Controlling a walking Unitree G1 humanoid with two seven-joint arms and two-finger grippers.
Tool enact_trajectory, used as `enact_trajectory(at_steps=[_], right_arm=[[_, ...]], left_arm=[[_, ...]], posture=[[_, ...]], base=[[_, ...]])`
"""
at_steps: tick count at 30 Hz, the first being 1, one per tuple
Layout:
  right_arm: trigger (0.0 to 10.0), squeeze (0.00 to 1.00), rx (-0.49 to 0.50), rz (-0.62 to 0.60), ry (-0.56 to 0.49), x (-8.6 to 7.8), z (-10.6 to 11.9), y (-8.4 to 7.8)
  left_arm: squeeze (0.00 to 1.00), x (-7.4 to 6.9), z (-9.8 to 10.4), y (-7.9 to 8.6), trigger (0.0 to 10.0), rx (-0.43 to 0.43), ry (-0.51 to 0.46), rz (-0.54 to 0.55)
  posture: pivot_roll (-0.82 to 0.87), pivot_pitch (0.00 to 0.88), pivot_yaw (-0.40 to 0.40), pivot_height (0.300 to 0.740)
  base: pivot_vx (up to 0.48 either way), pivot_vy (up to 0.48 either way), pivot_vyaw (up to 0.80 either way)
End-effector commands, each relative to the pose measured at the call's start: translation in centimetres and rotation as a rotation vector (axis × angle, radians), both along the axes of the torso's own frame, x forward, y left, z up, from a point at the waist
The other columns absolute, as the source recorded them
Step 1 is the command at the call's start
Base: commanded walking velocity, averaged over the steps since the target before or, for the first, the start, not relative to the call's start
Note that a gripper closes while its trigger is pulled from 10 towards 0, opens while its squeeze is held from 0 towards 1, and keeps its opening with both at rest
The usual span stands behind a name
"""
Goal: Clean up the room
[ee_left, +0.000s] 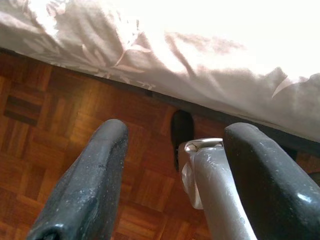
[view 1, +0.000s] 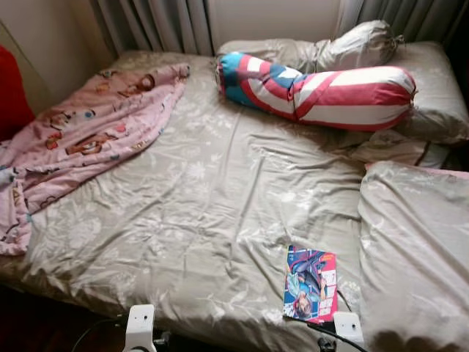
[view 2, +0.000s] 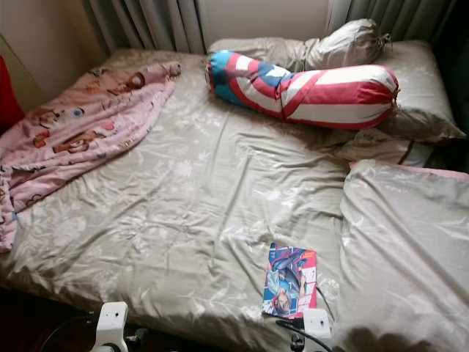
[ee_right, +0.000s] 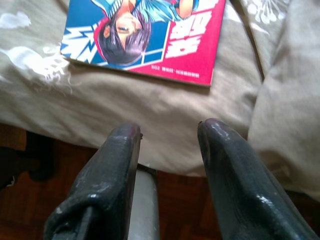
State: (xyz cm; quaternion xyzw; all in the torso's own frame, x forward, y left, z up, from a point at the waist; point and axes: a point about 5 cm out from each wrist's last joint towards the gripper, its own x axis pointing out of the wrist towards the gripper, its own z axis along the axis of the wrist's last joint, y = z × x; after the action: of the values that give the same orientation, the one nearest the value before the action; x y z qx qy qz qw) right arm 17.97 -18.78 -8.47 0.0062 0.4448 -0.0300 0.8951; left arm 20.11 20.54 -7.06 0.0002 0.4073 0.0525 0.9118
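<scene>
The comic book (view 1: 311, 284) lies flat on the bed (view 1: 220, 198), close to the near edge and towards the right corner, its bright blue and red cover facing up, just beside the grey duvet (view 1: 414, 249) that is bunched over the right end of the bed. My right claw (ee_right: 167, 135) hangs at the near edge below the book, over the sheet where it drapes down, fingers (ee_right: 112, 170) apart and holding nothing, well short of touching the cover. My left claw (ee_left: 175, 150) is low beside the bed's near edge further to the left, its two fingers spread wide with nothing between them, over the wooden parquet floor (ee_left: 45, 125), with the hanging sheet edge above it. Out from the book, the middle of the bed is rumpled grey sheet with a pale leaf print. At the far edge a long bolster (view 1: 315, 88) striped in red, white and blue lies across the head of the bed, resting against grey pillows (view 1: 432, 95), with a knotted grey bundle (view 1: 363, 44) behind it. A pink blanket (view 1: 88, 139) with cartoon prints sprawls over the far left corner and trails down the left edge. Grey curtains (view 1: 157, 26) hang behind the head of the bed
</scene>
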Motion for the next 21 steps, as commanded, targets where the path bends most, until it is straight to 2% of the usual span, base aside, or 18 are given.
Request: enact_trajectory(at_steps=[1, 5, 8, 21], right_arm=[[10.0, 0.0, 0.011, 0.005, 0.018, -0.45, -0.26, 0.3], [10.0, 0.0, 0.012, 0.004, 0.018, -0.49, -0.27, 0.31], [10.0, 0.0, 0.013, 0.004, 0.019, -0.56, -0.3, 0.33], [10.0, 0.0, 0.013, 0.009, 0.021, -0.52, -0.29, 0.28]], left_arm=[[0.0, -0.73, -0.4, 0.25, 10.0, 0.013, 0.04, -0.017], [0.0, -0.72, -0.39, 0.27, 10.0, 0.014, 0.041, -0.022], [0.0, -0.72, -0.39, 0.27, 10.0, 0.016, 0.042, -0.028], [0.0, -0.55, -0.3, 0.26, 10.0, 0.02, 0.041, -0.04]], posture=[[0.0, 0.157, 0.014, 0.74], [0.0, 0.153, 0.015, 0.74], [0.0, 0.147, 0.015, 0.74], [0.0, 0.157, 0.013, 0.74]], base=[[0.0, 0.262, 0.0], [0.0, 0.134, 0.0], [0.0, -0.182, 0.0], [0.0, 0.313, 0.0]])
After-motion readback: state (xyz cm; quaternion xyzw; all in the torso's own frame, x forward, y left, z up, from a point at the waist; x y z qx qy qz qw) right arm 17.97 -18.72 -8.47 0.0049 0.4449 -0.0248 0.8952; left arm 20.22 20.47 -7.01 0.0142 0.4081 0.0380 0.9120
